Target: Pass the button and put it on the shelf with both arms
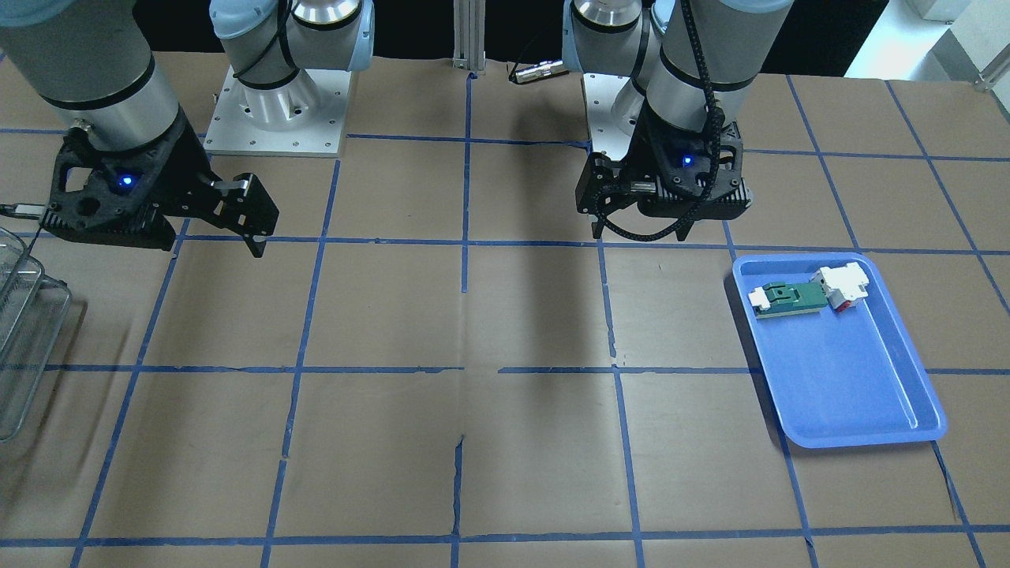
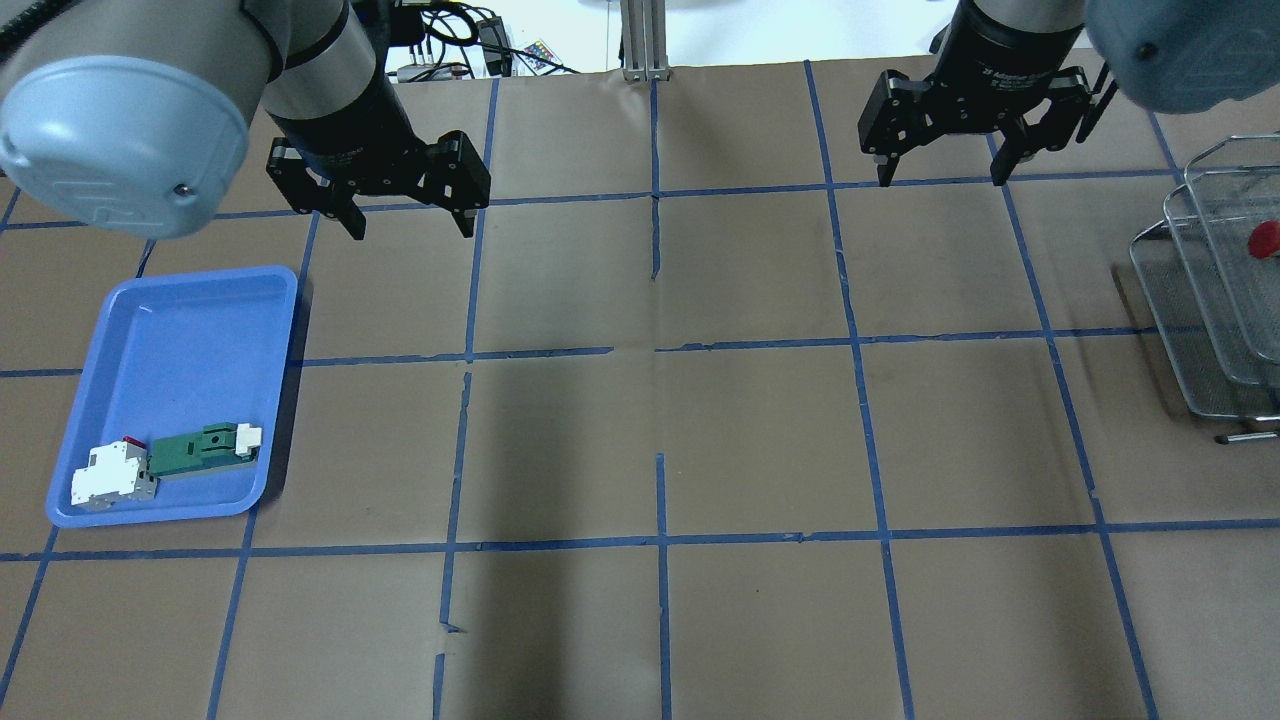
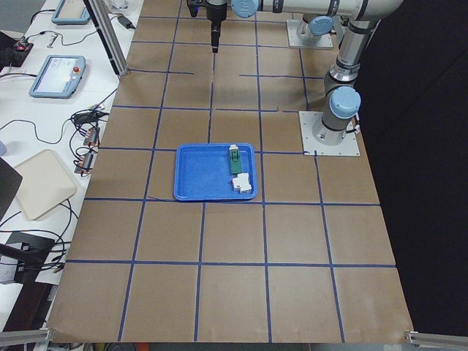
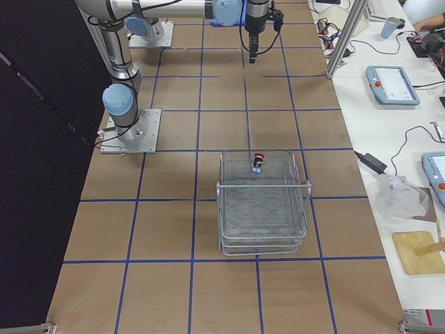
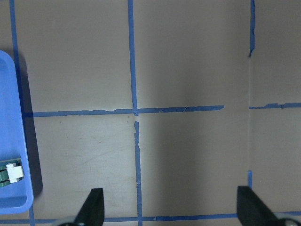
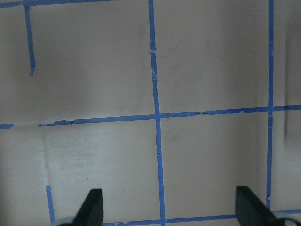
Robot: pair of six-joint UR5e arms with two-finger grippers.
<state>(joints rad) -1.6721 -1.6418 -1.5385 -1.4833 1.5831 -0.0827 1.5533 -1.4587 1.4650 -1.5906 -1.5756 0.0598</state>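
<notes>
The button (image 2: pixel 1264 238), red cap up, sits in the top tier of the wire-mesh shelf (image 2: pixel 1160 290) at the table's right end; it also shows in the exterior right view (image 4: pixel 257 161) near the back rim of the shelf (image 4: pixel 264 209). My right gripper (image 2: pixel 941 178) is open and empty, above the table and to the left of the shelf; the right wrist view (image 6: pixel 169 207) shows only bare paper between its fingers. My left gripper (image 2: pixel 410 225) is open and empty, above the table beyond the blue tray; its wrist view (image 5: pixel 171 207) shows nothing held.
A blue plastic tray (image 2: pixel 180 320) lies at the left, with a green-and-white flat part (image 2: pixel 200 448) and a white-and-red block (image 2: pixel 110 475) in its near end. Brown paper with a blue tape grid covers the table. The shelf's edge shows in the front view (image 1: pixel 24 331).
</notes>
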